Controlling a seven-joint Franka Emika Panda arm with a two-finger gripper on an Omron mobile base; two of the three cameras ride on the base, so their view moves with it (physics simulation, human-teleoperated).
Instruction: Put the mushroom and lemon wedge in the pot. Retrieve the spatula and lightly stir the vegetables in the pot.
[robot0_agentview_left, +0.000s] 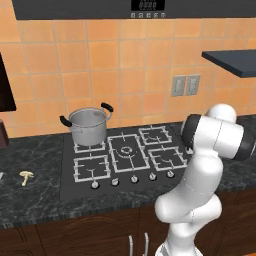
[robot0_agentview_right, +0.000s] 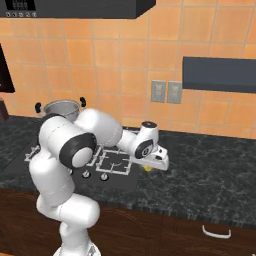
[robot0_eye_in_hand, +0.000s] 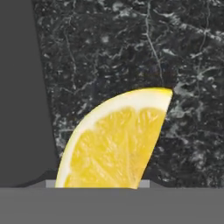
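Dark marble counter (robot0_agentview_right: 210, 170), and the gripper (robot0_agentview_right: 150, 168) hangs low over the lemon wedge (robot0_eye_in_hand: 113, 140) right of the hob (robot0_agentview_left: 125, 155); its grip, I cannot tell. The pot (robot0_agentview_left: 88, 126) sits far left.

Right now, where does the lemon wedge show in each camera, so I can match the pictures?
Left base view: I can't make it out; the arm's white body stands at the cooktop's right side.
Right base view: lemon wedge, a yellow speck just under the hand, on the counter right of the cooktop.
Hand view: lemon wedge, large, bottom centre, on black marble.
Shared landmark: the pot at the cooktop's back left.
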